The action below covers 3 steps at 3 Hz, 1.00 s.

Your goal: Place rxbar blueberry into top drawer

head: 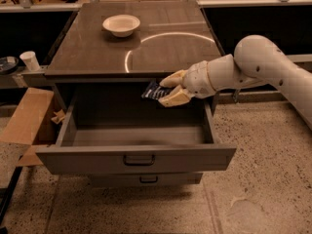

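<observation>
1. Fingers (173,77) of the gripper (164,92) are pressed onto the right end of the blueberry bar (152,90), pinching it so that the dark wrapper sticks out to the left.
2. That bar hangs in the air just under the front lip of the counter (92,52), above the far right part of the open top drawer (97,156). It does not appear to touch the drawer floor.
3. Step in hand, as I judge it: the carry is almost done. The bar is over the opening but has not been let go.
4. The next move calls for a short drop into the drawer, perhaps a little nearer and to the left, and then the fingers must spread to release the bar. The bar is flat and light and should land flat if let go low.
5. Edges to mind: the counter lip sits just above the gripper, so any lift would risk a knock. The drawer's right wall runs just beside the wrist.
6. Open room: no other object shows on the drawer floor, which gives wide space to the left and toward the near front panel. The handle (139,159) and the lower drawer (146,180) are well apart from the gripper, as are the white bowl (121,24) far back on the counter and the paper cup (30,60) at far left.
</observation>
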### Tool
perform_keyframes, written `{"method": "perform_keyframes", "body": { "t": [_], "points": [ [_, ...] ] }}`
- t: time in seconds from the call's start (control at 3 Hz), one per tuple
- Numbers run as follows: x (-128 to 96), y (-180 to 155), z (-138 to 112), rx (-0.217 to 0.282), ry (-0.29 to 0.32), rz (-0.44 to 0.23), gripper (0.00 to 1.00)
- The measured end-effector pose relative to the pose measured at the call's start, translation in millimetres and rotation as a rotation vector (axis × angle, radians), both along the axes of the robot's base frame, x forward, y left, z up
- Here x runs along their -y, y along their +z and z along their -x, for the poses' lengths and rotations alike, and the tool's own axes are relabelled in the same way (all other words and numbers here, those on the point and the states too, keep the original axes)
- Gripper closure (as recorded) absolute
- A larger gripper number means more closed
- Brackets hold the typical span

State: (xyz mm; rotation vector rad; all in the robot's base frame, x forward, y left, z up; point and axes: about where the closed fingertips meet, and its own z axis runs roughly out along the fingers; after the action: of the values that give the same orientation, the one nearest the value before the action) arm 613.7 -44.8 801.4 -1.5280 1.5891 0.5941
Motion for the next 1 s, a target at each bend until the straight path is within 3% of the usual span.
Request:
{"method": "perform_keyframes", "body": {
  "t": [0.67,1.0],
  "points": [
    [13.1,-82.3,-0.5,-0.166,-0.141,0.082,1.00],
    [19.4,-107.2,-0.3,-0.227,-0.198,0.121,1.00]
  ]
}}
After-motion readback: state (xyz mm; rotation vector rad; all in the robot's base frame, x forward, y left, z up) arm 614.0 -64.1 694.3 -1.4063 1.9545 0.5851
